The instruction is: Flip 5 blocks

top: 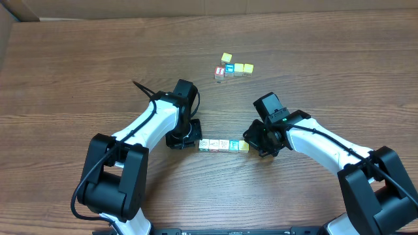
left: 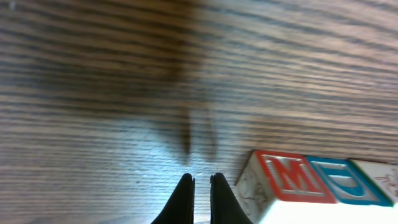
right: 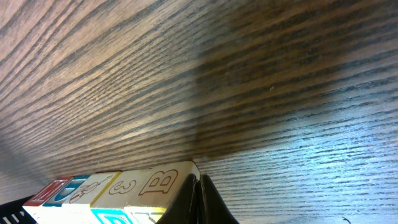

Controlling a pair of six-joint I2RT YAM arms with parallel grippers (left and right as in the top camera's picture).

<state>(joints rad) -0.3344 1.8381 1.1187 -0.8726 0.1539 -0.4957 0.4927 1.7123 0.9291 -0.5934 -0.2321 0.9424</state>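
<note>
We have both end effectors closed and empty. The left end effector (top: 187, 139) sits just beside one end of the row of five blocks (top: 223, 144), which lies on the desk (top: 313, 52), and the right end effector (top: 260, 145) touches the other end. If we press the ends unevenly or off-centre, we judge the row could buckle and scatter its middle blocks. A narrow tip could also slip off an end face.

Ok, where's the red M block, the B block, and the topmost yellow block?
red M block (left: 287, 177): left wrist view, letter face.
B block (right: 158, 181): right wrist view, letter face.
topmost yellow block (top: 226, 57): overhead view, top face.
</note>
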